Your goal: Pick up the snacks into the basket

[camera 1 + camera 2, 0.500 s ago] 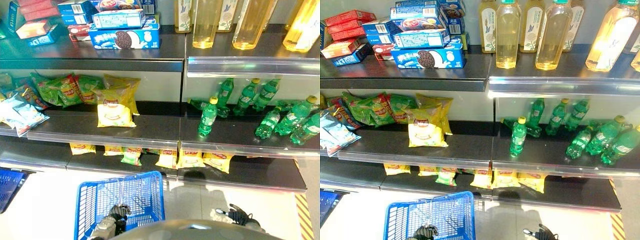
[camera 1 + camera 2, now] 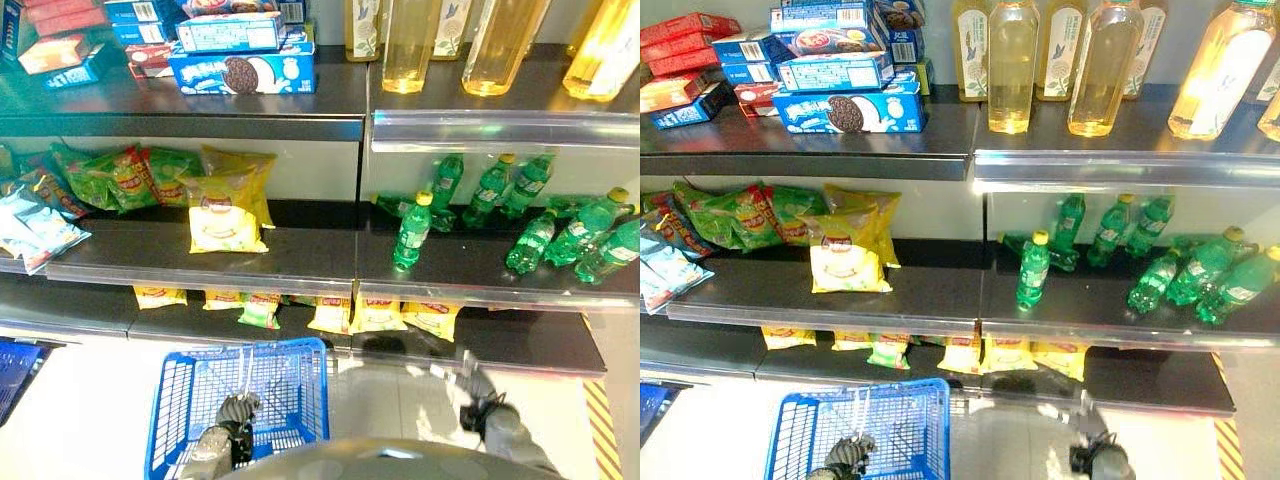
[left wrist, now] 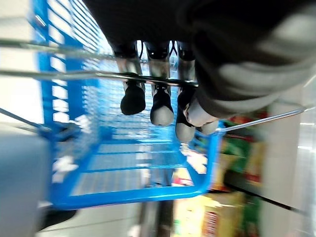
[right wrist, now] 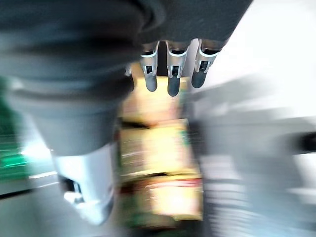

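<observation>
Two hands share the job, and only our right hand (image 2: 487, 418) is free. In its wrist view its silver, dark-tipped fingers (image 4: 170, 83) hang straight and spread, holding nothing, and past their tips lie blurred yellow packets. Our left hand (image 2: 236, 415) has its fingers (image 3: 162, 109) curled round the thin wire handle (image 3: 74, 75) of the blue plastic mesh basket (image 2: 305, 395), which hangs low in front of us and looks empty.

From the right hand, the nearest snacks are the flat yellow chip bags on the bottom shelf (image 2: 432, 318), lying straight ahead of the fingertips and a little to our left, in a row along the shelf's front edge. Their long sides run back from that edge, so we judge the hand must reach forward and close across a bag's short width. The basket sits just to the left of that hand, near enough for a short swing over its rim.

Higher up, a pale yellow chip bag (image 2: 225, 222) stands upright on the middle shelf, with green bags (image 2: 130, 180) behind it, well apart from either hand.
</observation>
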